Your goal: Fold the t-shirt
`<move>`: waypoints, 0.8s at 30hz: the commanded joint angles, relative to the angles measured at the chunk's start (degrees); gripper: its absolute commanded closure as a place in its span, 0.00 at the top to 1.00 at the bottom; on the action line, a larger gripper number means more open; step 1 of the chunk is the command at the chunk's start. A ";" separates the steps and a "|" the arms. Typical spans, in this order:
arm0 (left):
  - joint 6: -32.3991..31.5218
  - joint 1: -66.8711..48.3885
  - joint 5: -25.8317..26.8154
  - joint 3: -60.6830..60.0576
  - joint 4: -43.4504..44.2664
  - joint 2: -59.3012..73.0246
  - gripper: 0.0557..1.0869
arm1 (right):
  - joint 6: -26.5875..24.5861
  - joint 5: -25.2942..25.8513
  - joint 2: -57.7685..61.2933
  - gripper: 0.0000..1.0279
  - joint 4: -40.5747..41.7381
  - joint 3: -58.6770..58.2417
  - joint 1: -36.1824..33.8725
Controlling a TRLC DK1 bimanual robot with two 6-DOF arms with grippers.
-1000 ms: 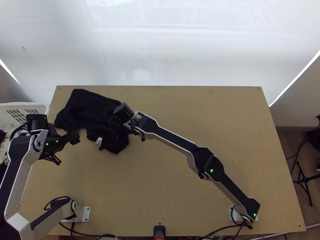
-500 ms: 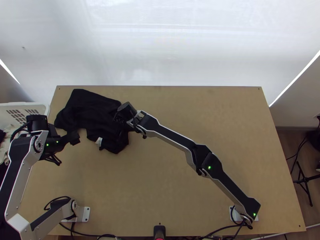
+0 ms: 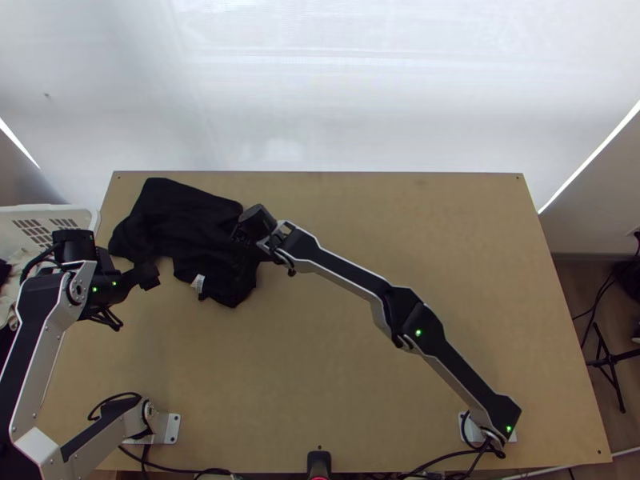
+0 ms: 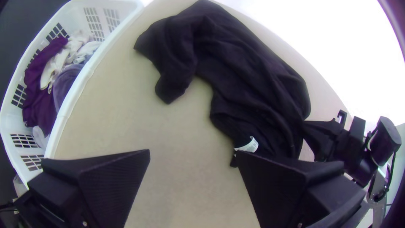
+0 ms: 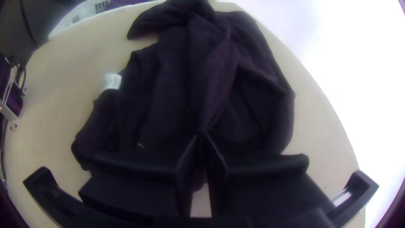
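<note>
On the light wooden table [image 3: 360, 384], nearest you, the left gripper [image 4: 193, 153] is placed just off the cloth, its two wide flat black fingers well apart with nothing between them; that probably leaves it free to take a second hold. By its fingers lies the edge with the small white fabric label [image 3: 198, 282], likely a seam label.

Your black cloth t-shirt [image 3: 192, 232] sits on the table's far left part, bunched and creased, one narrow part sticking out. At its right side, your right gripper [image 5: 203, 137] is clamped on a pinch of it, the creases running into the fingertips. You probably want that grip to draw the shirt out flat before any fold; if it pulls alone, the whole bundle may just slide.

Off the table's left edge stands the white plastic slatted basket [image 4: 90, 71], holding purple and white garments [image 4: 42, 88], presumably the laundry supply.

Your count: one shirt, one label, two grippers, one basket; you can't count its overlapping garments surely.
</note>
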 commanded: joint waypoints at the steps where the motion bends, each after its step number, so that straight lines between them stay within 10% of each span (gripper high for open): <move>1: -0.14 -0.45 0.12 0.28 0.24 -0.11 0.96 | 4.04 -1.19 -9.72 0.03 0.09 -5.97 -1.20; 24: -0.76 -8.54 0.20 -2.80 2.62 -5.04 0.96 | 9.75 3.91 -56.65 0.03 -3.52 -27.94 -10.96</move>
